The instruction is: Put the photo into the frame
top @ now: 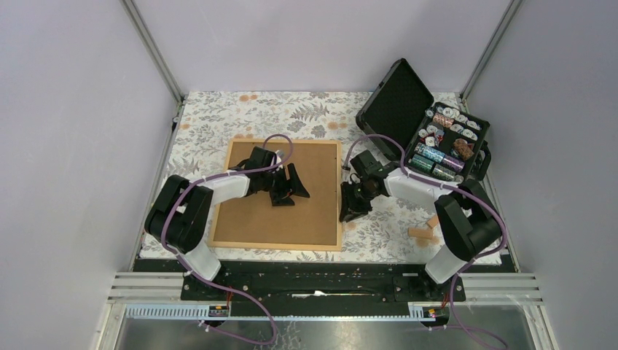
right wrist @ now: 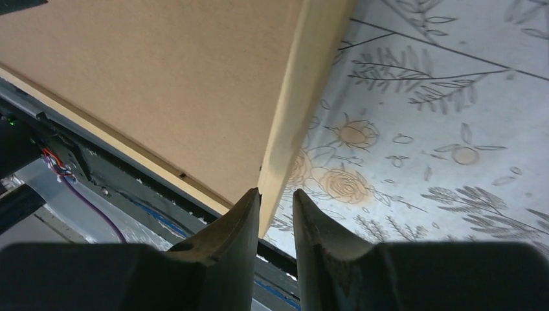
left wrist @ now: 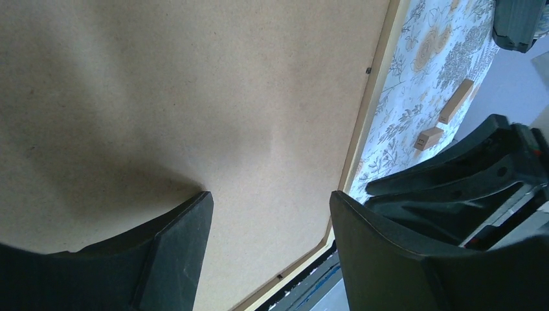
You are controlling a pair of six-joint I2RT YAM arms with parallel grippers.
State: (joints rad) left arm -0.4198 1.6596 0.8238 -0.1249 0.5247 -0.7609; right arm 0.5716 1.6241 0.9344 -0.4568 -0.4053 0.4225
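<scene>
frame: the frame (top: 283, 140) lies flat, back up, on the floral cloth (top: 306, 109), left of centre, with its near edge by the arm bases
backing: brown backing board (top: 251, 219) fills the frame, photo side not visible
left gripper: left gripper (top: 295, 198) is over the middle of the board, jaws wide, holding nothing; wrist view shows bare board between the fingers (left wrist: 175, 246)
right gripper: right gripper (top: 351, 215) is at the frame's right edge, jaws narrow, with the moulding (right wrist: 304, 84) running into the gap; can't tell whether it is pinched
other: open black case (top: 397, 102) back right, wooden blocks (top: 423, 232) near right
</scene>
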